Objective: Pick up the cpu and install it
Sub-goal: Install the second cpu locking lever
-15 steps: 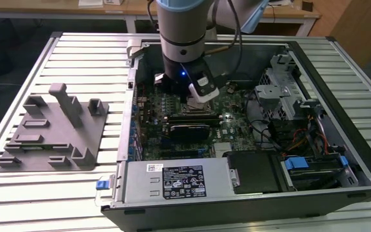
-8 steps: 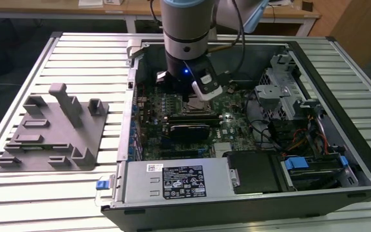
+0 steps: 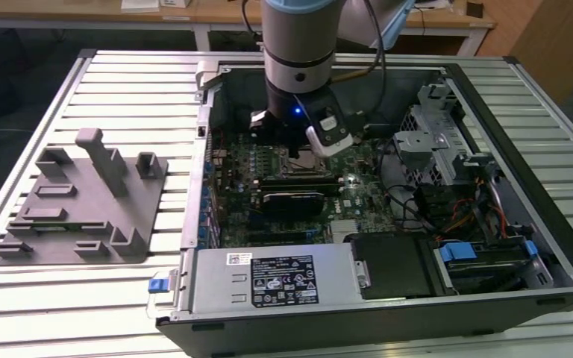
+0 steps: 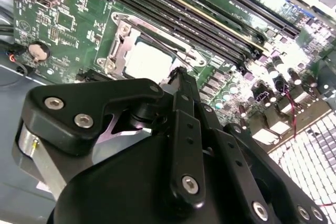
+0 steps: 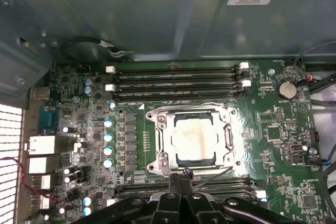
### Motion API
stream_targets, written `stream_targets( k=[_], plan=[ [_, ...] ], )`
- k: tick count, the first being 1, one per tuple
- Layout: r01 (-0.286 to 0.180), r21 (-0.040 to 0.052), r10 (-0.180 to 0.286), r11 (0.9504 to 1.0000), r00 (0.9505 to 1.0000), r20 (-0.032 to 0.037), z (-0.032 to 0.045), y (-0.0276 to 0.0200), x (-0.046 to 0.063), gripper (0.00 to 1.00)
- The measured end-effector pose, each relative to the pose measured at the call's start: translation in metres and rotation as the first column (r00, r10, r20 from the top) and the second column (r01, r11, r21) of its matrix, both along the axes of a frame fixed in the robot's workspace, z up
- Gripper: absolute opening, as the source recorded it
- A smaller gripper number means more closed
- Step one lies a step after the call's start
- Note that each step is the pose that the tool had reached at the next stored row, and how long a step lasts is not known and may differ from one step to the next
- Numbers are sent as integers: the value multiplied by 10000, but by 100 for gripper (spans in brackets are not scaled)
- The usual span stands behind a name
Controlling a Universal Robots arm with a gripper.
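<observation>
My claw (image 5: 181,178) hangs low over the motherboard (image 5: 273,129), its two fingertips (image 5: 175,181) pressed together with nothing between them; clenched, empty. Tips sit just at the near edge of the socket frame (image 5: 157,129).

Just beyond the tips: the cpu (image 5: 195,138) lies flat inside the socket frame, metal top facing up, seated square to the frame. It is near-square, so no clear long axis; edges run parallel to the memory slots (image 5: 176,82). In the second wrist view the cpu (image 4: 149,60) shows pale beside my finger (image 4: 184,108).

Farther off: memory slots, then the grey case wall (image 5: 131,14).

Exterior view: my arm (image 3: 301,45) reaches down into the open computer case (image 3: 525,246); a grey fixture (image 3: 77,209) lies on the table (image 3: 27,313) at the exterior view's left.
</observation>
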State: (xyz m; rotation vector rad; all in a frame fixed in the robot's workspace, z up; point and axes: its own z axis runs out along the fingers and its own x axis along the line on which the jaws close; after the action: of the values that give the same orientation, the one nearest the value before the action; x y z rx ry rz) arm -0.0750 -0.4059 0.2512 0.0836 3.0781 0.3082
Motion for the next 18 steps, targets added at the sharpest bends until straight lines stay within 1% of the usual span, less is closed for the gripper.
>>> stream_targets(
  k=[3,7,9,12,15,16,18],
  plan=[
    [59,-39,-60,10000,10000,-8,-16,0,15,11],
    [152,-125,-152,9998,9999,-8,-30,0,27,11],
    [199,-206,-199,9996,9998,-9,-32,0,33,11],
    [254,-384,-255,9989,9997,-13,-34,0,49,11],
    [290,-506,-292,9983,9996,-44,-45,0,84,11],
    [291,-515,-295,9982,9995,-64,-53,0,94,11],
    [292,-531,-299,9982,9995,-126,-64,0,107,11]
  ],
)
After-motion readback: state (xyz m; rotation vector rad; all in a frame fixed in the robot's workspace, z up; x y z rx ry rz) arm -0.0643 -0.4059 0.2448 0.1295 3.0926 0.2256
